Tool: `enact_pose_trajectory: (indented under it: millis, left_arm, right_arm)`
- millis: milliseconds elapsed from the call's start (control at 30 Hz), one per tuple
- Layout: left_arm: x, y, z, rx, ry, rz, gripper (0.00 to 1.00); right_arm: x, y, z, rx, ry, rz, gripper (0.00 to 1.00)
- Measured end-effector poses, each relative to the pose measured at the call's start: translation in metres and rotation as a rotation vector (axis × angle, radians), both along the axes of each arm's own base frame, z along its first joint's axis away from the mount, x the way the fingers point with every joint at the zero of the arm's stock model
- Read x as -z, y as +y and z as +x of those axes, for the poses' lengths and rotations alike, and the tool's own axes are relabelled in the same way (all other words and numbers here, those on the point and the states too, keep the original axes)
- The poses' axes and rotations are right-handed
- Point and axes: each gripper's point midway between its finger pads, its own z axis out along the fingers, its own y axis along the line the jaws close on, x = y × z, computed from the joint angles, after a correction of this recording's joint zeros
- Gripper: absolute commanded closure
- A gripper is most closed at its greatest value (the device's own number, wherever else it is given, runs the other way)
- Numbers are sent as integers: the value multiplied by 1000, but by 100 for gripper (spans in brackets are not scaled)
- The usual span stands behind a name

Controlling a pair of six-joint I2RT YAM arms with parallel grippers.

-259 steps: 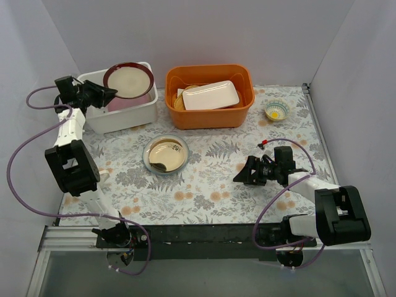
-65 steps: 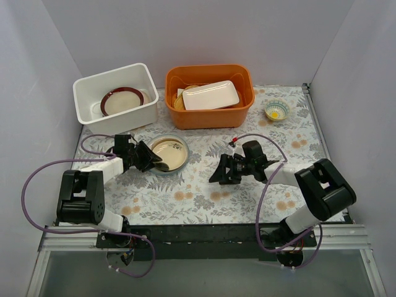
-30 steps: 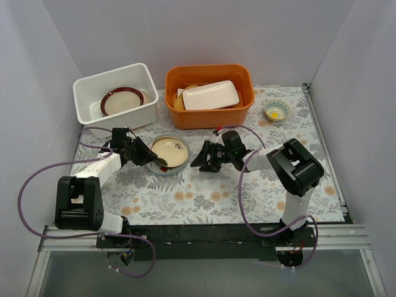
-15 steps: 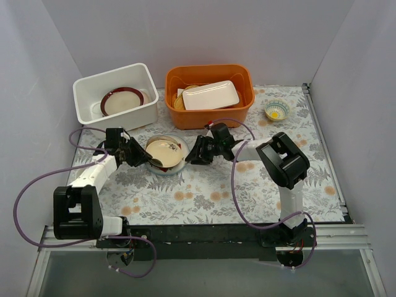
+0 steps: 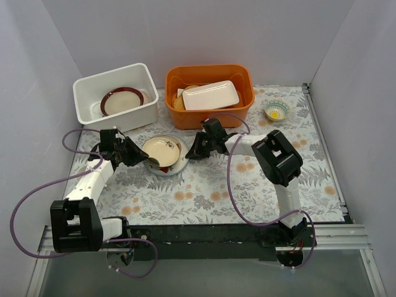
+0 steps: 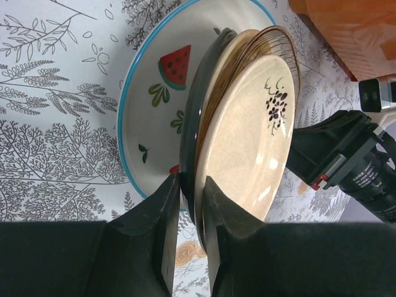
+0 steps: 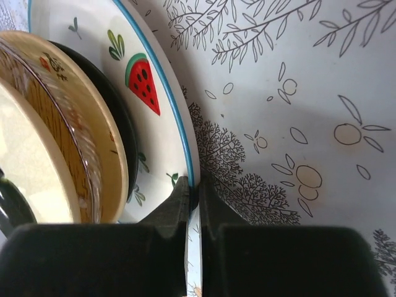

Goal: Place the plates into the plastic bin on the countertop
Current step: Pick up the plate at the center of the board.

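Fern-print countertop [image 5: 216, 185] carries everything. Back L sits the plastic bin [image 5: 127, 117] w/ the red-rimmed plate [image 5: 122, 101] flat on its floor. 8.6 s ago I held that plate tilted over the bin w/ my left gripper. The orange tub [image 5: 210, 116] is just R of the bin w/ the white dish [image 5: 210, 95] on top, and the small bowl [image 5: 276, 111] is farther R. None of these have moved.

Mid-table are the rest of the plates. The watermelon plate [image 6: 154, 105] is at the bottom. The dark plate [image 6: 197, 124], amber plate [image 6: 283, 44] and cream plate [image 6: 247, 142] are tilted up off it; 2.2 s ago they lay flat in it.

My left gripper [image 6: 190, 184] has come back from the bin and is clamped on the tilted plates' rims together, one finger each side. My right gripper [image 7: 193, 185] was parked far R 8.6 s ago. It's now at the stack's R edge, pinching the blue rim of the watermelon plate.
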Motion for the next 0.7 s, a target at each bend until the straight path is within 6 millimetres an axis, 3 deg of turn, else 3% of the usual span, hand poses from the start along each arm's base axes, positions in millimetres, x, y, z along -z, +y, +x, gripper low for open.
enact_pose_trajectory:
  millis: [400, 700]
  left_arm:
    - [30, -6, -31, 7, 70, -32, 93]
    - [30, -8, -32, 11, 61, -47, 91]
  right_arm:
    - [1, -12, -3, 15, -73, -65, 99]
    - [-1, -30, -8, -10, -115, -153, 99]
